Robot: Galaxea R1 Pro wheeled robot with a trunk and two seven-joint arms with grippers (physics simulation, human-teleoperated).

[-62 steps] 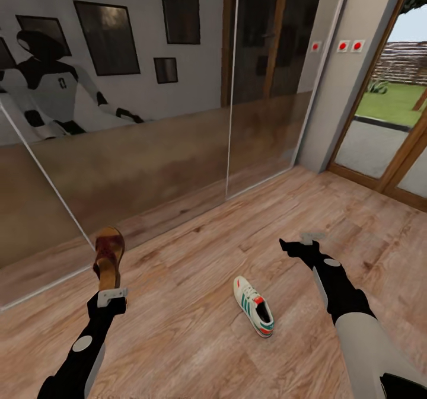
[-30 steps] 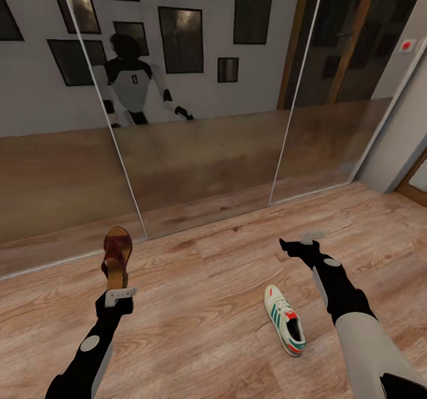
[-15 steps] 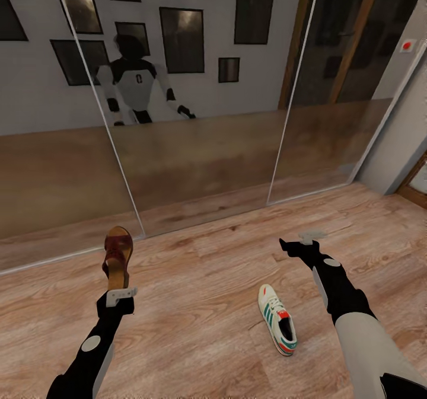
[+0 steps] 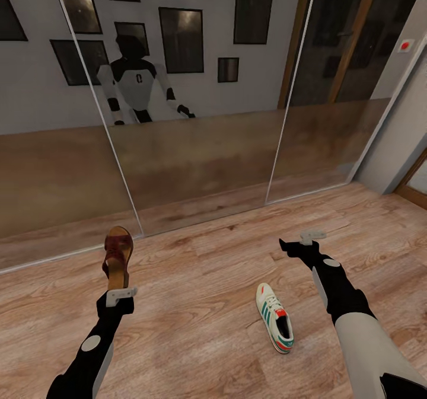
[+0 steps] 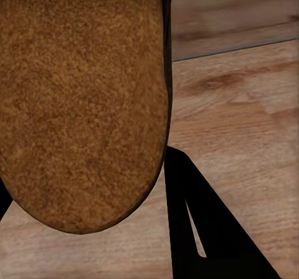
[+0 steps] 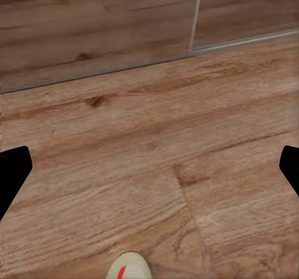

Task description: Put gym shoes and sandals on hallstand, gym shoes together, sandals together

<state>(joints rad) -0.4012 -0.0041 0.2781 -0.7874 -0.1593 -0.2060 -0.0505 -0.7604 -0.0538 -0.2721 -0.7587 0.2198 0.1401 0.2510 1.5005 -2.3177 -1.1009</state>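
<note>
My left gripper (image 4: 121, 296) is shut on the heel end of one brown sandal (image 4: 117, 255), which stands upright with its toe up, above the corridor floor (image 4: 196, 304). In the left wrist view the sandal's tan suede sole (image 5: 81, 98) is close up, with a dark finger (image 5: 196, 223) beside it. One white gym shoe (image 4: 274, 325) with green stripes lies on the planks between my arms, closer to the right one. My right gripper (image 4: 298, 242) hovers open and empty beyond that shoe. Its toe (image 6: 129, 268) shows at the bottom edge of the right wrist view, below the spread fingertips (image 6: 12, 173). The hallstand is out of view.
Mirrored sliding doors (image 4: 196, 150) run along the far side of the floor and reflect the robot and dark picture frames. A grey wall corner (image 4: 397, 144) and a wooden door frame (image 4: 415, 185) stand at the right.
The camera has swung left, so the glass garden door has left the picture and the gym shoe sits further right. Both arms keep their pose, and the sandal stays in the left gripper.
</note>
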